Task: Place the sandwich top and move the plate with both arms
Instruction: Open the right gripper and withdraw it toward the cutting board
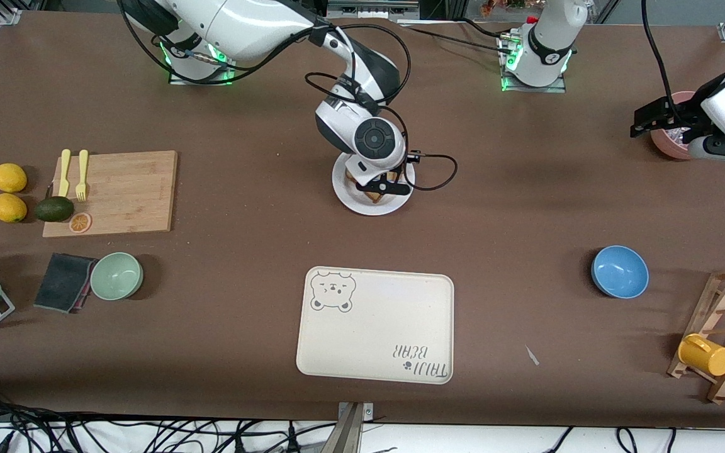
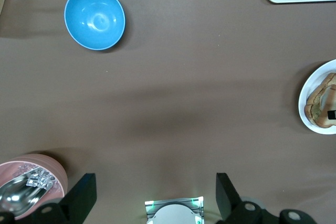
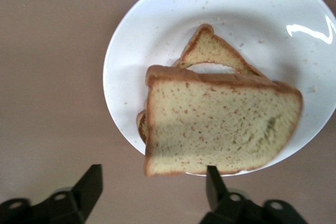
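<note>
Right hand [image 3: 149, 195] hangs over the plate [image 1: 372, 204] at frame centre, fingers spread wide, gripping nothing. We note the sandwich top [image 3: 220, 127] lying skewed on a lower slice [image 3: 212, 51], one corner overhanging the plate rim; in the right wrist view the spread fingers flank that edge of the bread, apart from it. Left hand [image 2: 155, 198] waits at the upper right edge of the frame over a pink bowl [image 1: 668, 135], fingers also wide. Brown bench [image 1: 526, 189] carries a bear-printed tray [image 1: 375, 327] at lower centre, a blue bowl [image 1: 619, 271] at lower right, a cutting board [image 1: 126, 192] at left.
</note>
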Robot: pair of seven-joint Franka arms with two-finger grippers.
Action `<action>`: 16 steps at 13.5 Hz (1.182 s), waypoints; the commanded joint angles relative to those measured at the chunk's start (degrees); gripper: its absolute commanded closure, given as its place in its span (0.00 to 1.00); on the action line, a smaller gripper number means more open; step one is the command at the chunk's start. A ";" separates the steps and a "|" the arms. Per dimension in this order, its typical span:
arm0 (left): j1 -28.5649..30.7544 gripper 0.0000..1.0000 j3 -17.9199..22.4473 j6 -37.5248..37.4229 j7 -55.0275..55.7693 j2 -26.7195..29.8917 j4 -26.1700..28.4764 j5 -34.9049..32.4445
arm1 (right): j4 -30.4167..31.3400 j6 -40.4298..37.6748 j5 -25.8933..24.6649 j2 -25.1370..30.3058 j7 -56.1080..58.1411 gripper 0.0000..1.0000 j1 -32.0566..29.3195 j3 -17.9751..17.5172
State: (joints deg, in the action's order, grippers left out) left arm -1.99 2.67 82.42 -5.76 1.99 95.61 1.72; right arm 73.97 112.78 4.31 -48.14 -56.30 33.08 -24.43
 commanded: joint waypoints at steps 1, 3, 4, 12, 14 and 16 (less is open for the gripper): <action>0.49 0.00 -0.30 -1.12 0.13 -0.23 -1.30 1.53 | -1.55 -2.12 0.87 1.03 0.92 0.00 -0.91 0.26; 0.49 0.00 -0.30 -1.12 0.13 -0.32 -1.30 1.53 | -1.55 -5.10 0.87 2.69 1.97 0.00 -3.10 0.00; 0.49 0.00 -0.30 -1.04 0.13 -0.32 -1.30 1.53 | -1.55 -6.94 0.78 4.88 3.37 0.00 -4.77 0.17; 0.49 0.00 -0.30 -1.12 0.13 -0.23 -1.30 1.53 | 0.55 -25.60 -2.82 20.18 24.55 0.00 -16.38 7.18; 0.49 0.00 -0.30 -1.12 0.13 -0.23 -1.30 1.53 | 7.11 -24.29 -3.08 27.36 26.66 0.00 -18.30 10.35; 0.49 0.00 -0.30 -1.12 0.13 -0.32 -1.30 1.53 | 15.11 -21.30 -4.83 35.45 36.90 0.00 -23.65 10.63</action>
State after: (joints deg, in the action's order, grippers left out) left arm -1.98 2.67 82.41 -5.76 1.99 95.57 1.72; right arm 77.38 87.75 0.78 -23.24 -27.38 13.98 -14.09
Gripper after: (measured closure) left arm 0.000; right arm 0.000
